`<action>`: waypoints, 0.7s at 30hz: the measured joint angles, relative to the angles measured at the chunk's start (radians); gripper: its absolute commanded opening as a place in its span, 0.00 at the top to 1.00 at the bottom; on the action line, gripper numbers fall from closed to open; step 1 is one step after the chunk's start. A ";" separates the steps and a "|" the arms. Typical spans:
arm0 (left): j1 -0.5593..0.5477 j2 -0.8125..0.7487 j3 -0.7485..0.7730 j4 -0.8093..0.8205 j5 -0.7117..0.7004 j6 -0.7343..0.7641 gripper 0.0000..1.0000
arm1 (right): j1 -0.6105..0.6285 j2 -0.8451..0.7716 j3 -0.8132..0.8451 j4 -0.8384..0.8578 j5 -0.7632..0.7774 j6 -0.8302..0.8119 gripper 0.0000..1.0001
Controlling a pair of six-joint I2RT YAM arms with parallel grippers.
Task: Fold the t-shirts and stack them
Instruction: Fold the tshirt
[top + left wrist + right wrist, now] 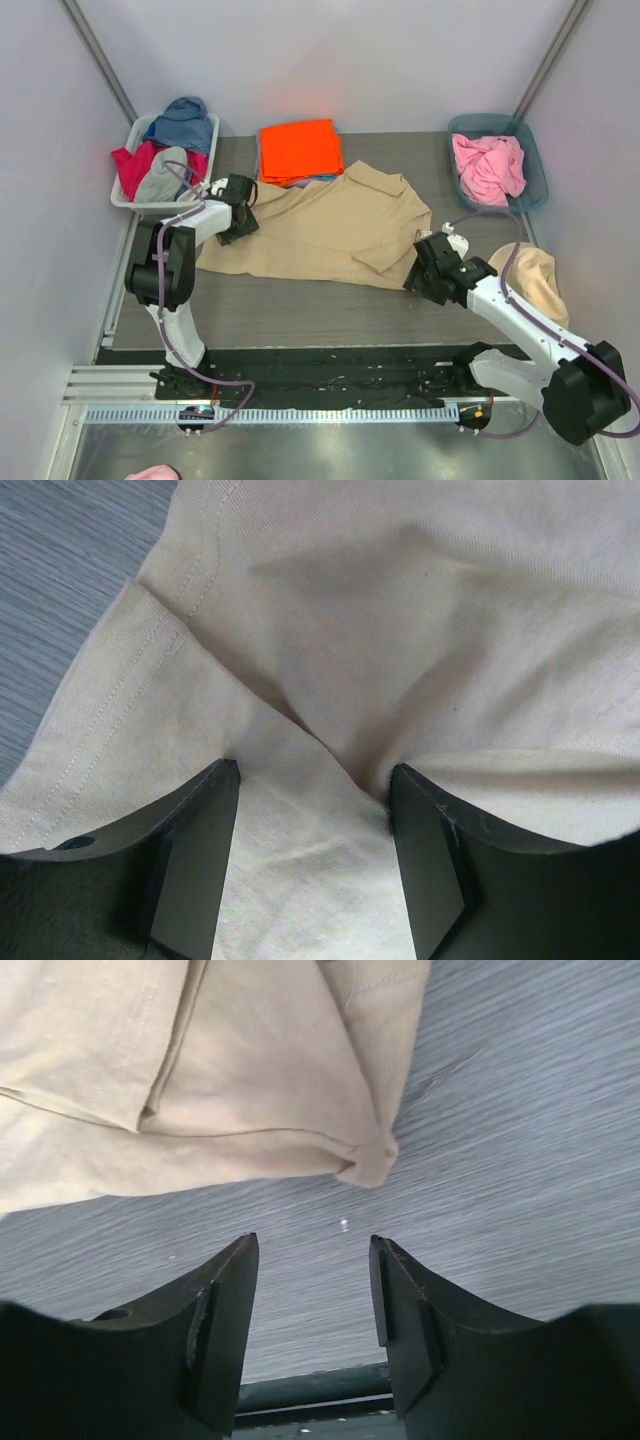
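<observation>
Top: tan t-shirt [320, 230] spread on table [300, 310], orange t-shirt [298, 150] folded behind it. left gripper [243, 222] on tan's left edge, right gripper [420, 265] just off its right corner.
Left wrist: jaws apart, cloth ridge between, not pinched.
Right wrist: jaws apart, empty, over bare table.

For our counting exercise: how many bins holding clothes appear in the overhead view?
2. A pale bin at the far left, heaped with mixed clothes; a teal bin at the far right, holding pink cloth. No others seem hidden.
</observation>
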State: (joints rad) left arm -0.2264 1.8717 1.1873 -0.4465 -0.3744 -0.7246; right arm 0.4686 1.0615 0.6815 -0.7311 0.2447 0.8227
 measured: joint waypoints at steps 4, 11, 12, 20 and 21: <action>0.000 0.000 0.000 0.000 0.000 0.000 0.36 | 0.000 -0.065 -0.058 0.058 -0.036 0.076 0.39; 0.000 0.000 0.000 0.000 0.000 0.000 0.35 | 0.011 -0.190 -0.200 0.179 -0.064 0.265 0.39; 0.000 0.000 0.000 0.000 0.000 0.000 0.35 | 0.021 -0.208 -0.230 0.200 -0.062 0.306 0.39; 0.000 0.000 0.000 0.000 0.000 0.000 0.36 | 0.076 -0.242 -0.340 0.287 0.011 0.514 0.41; 0.000 0.000 0.000 0.000 0.000 0.000 0.36 | 0.080 -0.241 -0.346 0.304 0.024 0.529 0.42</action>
State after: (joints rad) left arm -0.2264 1.8717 1.1873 -0.4465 -0.3744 -0.7246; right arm 0.5484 0.8200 0.3359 -0.4267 0.2687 1.3518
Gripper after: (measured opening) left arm 0.647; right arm 0.603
